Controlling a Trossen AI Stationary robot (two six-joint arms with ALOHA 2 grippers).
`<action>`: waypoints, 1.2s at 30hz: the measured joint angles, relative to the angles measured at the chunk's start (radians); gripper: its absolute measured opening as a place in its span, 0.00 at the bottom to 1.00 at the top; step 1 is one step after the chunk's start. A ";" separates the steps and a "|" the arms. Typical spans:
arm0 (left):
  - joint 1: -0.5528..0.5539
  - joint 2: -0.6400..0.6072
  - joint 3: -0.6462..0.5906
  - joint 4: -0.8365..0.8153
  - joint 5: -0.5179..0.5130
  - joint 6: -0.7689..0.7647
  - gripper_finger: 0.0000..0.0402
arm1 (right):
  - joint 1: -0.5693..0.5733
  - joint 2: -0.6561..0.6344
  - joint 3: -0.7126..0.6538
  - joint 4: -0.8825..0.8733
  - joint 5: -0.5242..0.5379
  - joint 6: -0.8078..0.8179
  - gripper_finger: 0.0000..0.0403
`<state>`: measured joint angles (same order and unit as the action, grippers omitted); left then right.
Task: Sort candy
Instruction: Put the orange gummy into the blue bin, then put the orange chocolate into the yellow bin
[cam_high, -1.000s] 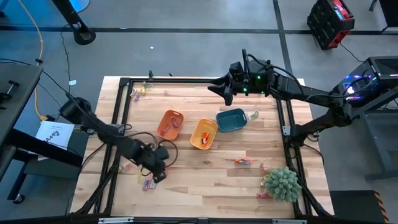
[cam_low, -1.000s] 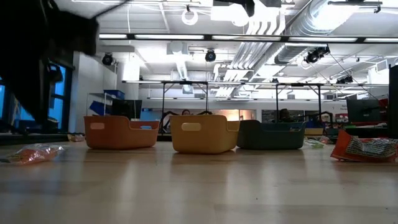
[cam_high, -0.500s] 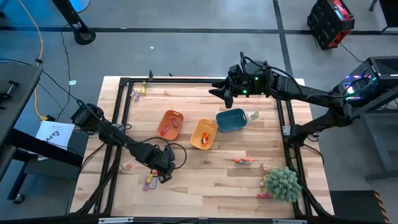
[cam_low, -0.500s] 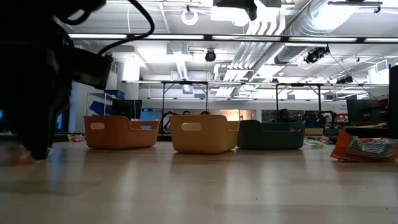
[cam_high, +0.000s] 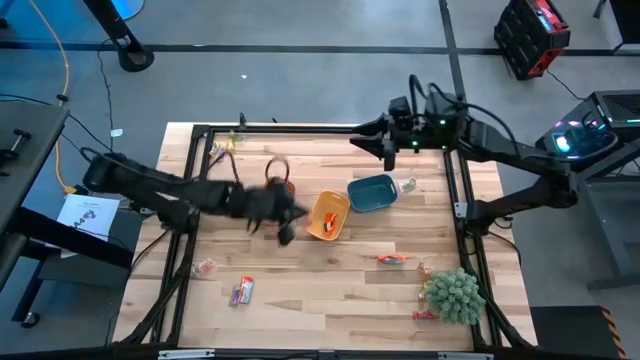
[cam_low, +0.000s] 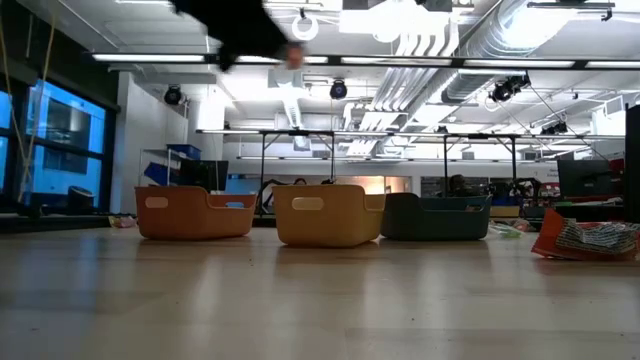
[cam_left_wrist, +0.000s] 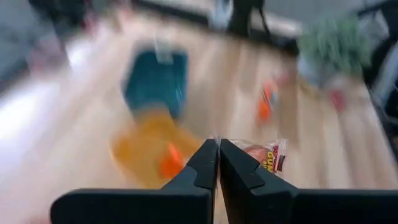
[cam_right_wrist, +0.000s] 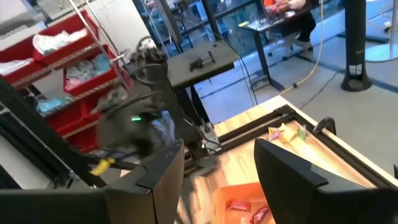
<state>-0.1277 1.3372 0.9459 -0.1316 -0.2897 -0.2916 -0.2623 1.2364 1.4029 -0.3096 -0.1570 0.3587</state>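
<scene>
At the centre of the high view, the left gripper (cam_high: 285, 222) hangs above the table (cam_high: 300, 300), over the gap between the orange bin (cam_high: 274, 193) and the yellow-orange bin (cam_high: 328, 215); its arm is smeared by motion blur. In the left wrist view the two dark fingers (cam_left_wrist: 205, 163) are pressed together with no gap, pinching the edge of a red-and-white wrapped candy (cam_left_wrist: 266, 156) that sticks out to the right of the fingertips. The blue bin (cam_high: 372, 193) sits right of the yellow-orange bin, just beside it, and the same three bins stand in a row across the middle of the low view — orange (cam_low: 194, 212), yellow-orange (cam_low: 329, 214), blue (cam_low: 435, 216). The right gripper (cam_high: 389, 152) waits above the upper right part of the table, near the far frame rail; in the right wrist view its fingers (cam_right_wrist: 163, 171) stand wide apart with nothing between them. Loose candy remains on the wood: a pair of pieces at lower left (cam_high: 241, 291), a pale piece further left (cam_high: 206, 267), an orange piece at lower right (cam_high: 391, 259), and a small cluster at the upper left corner (cam_high: 222, 148). More pieces lie inside the orange bin, seen in the right wrist view (cam_right_wrist: 247, 210). A green spiky plant (cam_high: 453, 295) stands at the lower right corner.
</scene>
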 joint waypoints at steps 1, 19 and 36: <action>0.039 0.022 -0.001 0.072 0.017 0.047 0.01 | 0.000 -0.004 0.000 0.000 0.000 0.002 0.47; 0.256 0.609 0.427 0.297 0.225 0.200 0.28 | 0.005 -0.009 0.000 0.007 0.135 0.037 0.47; 0.074 0.119 0.291 -0.575 0.211 -0.110 0.39 | 0.008 0.000 -0.011 -0.034 0.135 0.026 0.47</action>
<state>-0.0536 1.4559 1.2370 -0.7066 -0.0783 -0.4019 -0.2546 1.2362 1.3918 -0.3433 -0.0216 0.3842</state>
